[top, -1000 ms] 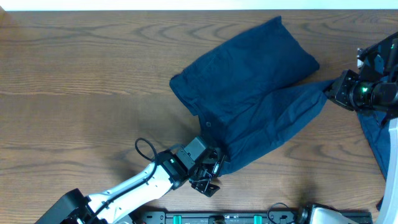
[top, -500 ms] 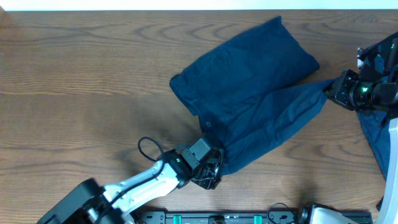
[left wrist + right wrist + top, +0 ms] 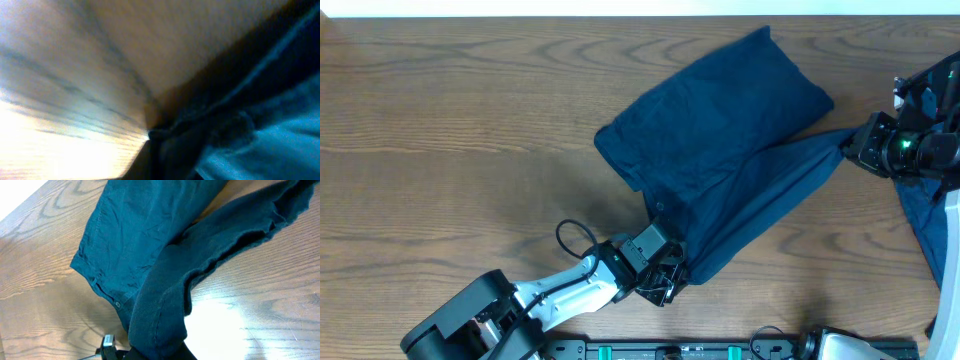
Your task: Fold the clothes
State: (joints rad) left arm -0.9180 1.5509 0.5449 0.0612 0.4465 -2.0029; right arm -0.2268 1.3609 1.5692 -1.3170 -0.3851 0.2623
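Observation:
The clothes, dark navy shorts (image 3: pixel 720 130), lie spread on the wooden table (image 3: pixel 460 130) right of centre. From their near side a band of cloth runs taut between my two grippers. My left gripper (image 3: pixel 674 281) is shut on the near corner of the shorts by the front edge. Its own view is blurred, with dark cloth (image 3: pixel 250 100) against wood. My right gripper (image 3: pixel 850 148) is shut on the shorts' right-hand end. In the right wrist view the bunched cloth (image 3: pixel 165 305) covers the fingers, and a waistband button (image 3: pixel 118 304) shows.
More dark blue cloth (image 3: pixel 920 225) hangs at the table's right edge under the right arm. A black rail with green parts (image 3: pixel 670 350) runs along the front edge. The left arm (image 3: pixel 550 300) reaches in from the bottom left.
My left gripper has gone from open to shut on the near corner of the shorts and edged right. The near cloth has drawn tighter. The right arm has not moved.

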